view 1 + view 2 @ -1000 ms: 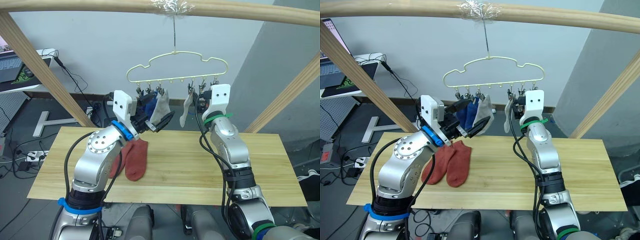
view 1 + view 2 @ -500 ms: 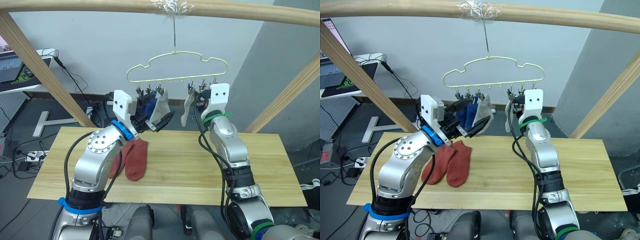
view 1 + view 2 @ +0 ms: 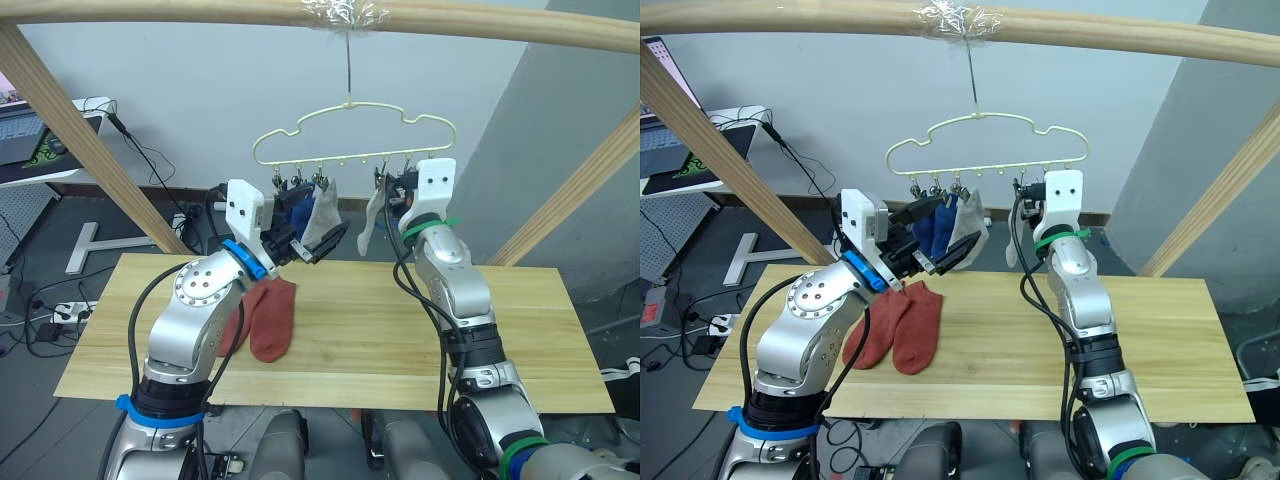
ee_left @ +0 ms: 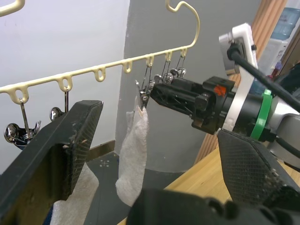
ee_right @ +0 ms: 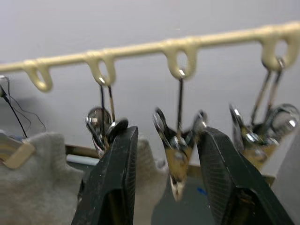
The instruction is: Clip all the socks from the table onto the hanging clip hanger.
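The pale yellow clip hanger (image 3: 350, 135) hangs by its hook from the top pole. Two blue socks (image 3: 293, 210) and a grey sock (image 3: 322, 215) hang from its left clips, and a second grey sock (image 3: 372, 220) hangs right of the middle. Two rust-red socks (image 3: 270, 315) lie side by side on the table (image 3: 420, 340). My left gripper (image 3: 315, 232) stands open in front of the left grey sock, holding nothing. My right gripper (image 5: 168, 173) is raised to the clip row, open, with one bare clip (image 5: 178, 150) showing between its fingers (image 5: 112, 178).
A round wooden pole (image 3: 150, 12) runs overhead, with slanted poles at the left (image 3: 90, 150) and right (image 3: 570, 190). A desk with a laptop (image 3: 25, 140) stands behind on the left, and cables lie on the floor.
My right gripper has risen a little and shifted left, closer to the clips beside the right grey sock. The left arm and the socks have not moved.
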Robot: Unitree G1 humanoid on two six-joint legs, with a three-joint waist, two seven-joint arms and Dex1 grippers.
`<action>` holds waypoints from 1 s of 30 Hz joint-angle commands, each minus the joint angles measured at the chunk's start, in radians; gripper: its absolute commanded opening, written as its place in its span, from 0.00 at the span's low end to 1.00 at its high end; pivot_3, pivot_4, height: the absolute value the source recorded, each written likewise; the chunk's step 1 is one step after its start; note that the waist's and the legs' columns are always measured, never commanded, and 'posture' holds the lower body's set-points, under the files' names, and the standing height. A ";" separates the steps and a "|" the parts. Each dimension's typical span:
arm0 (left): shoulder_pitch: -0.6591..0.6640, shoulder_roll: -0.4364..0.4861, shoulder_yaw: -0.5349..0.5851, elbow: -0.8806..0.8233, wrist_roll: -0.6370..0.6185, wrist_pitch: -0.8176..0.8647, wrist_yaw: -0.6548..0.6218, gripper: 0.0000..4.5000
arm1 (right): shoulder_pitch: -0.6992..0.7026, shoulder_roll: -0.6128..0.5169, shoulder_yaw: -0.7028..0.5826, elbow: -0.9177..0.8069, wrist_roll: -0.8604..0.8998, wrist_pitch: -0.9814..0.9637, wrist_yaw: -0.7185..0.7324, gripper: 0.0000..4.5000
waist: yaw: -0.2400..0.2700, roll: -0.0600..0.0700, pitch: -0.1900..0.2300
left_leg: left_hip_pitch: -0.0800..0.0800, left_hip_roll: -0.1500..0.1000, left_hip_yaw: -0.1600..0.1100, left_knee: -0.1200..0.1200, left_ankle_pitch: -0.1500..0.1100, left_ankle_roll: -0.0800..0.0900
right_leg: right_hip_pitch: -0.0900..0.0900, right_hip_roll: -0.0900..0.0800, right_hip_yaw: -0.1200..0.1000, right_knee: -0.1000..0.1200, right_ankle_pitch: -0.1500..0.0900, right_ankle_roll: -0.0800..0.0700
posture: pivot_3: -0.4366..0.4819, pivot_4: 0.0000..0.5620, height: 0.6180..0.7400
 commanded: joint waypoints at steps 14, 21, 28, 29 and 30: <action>-0.045 -0.004 0.023 -0.050 -0.031 -0.001 0.011 1.00 | -0.038 0.018 -0.004 0.005 0.014 -0.035 0.026 0.43 | 0.000 0.000 0.000 | 0.000 0.000 0.000 0.000 0.000 0.000 | 0.000 0.000 0.000 0.000 0.000 0.000 | 0.55 0.41 1.00; -0.042 0.000 0.019 -0.053 -0.038 -0.002 0.016 1.00 | -0.037 0.021 -0.011 0.014 0.017 -0.040 0.028 0.28 | 0.000 0.000 0.000 | 0.000 0.000 0.000 0.000 0.000 0.000 | 0.000 0.000 0.000 0.000 0.000 0.000 | 0.55 0.41 1.00; -0.040 -0.002 0.015 -0.056 -0.040 -0.001 0.019 1.00 | -0.035 0.013 -0.015 0.013 0.014 -0.040 0.028 0.03 | 0.000 0.000 0.000 | 0.000 0.000 0.000 0.000 0.000 0.000 | 0.000 0.000 0.000 0.000 0.000 0.000 | 0.54 0.42 1.00; -0.037 -0.003 0.014 -0.058 -0.040 -0.001 0.021 1.00 | -0.035 0.010 -0.016 0.011 0.014 -0.039 0.028 0.03 | 0.000 0.000 0.000 | 0.000 0.000 0.000 0.000 0.000 0.000 | 0.000 0.000 0.000 0.000 0.000 0.000 | 0.54 0.42 1.00; -0.034 -0.004 0.012 -0.059 -0.040 0.000 0.022 1.00 | -0.034 0.008 -0.017 0.010 0.013 -0.039 0.029 0.03 | 0.000 0.000 0.000 | 0.000 0.000 0.000 0.000 0.000 0.000 | 0.000 0.000 0.000 0.000 0.000 0.000 | 0.54 0.42 1.00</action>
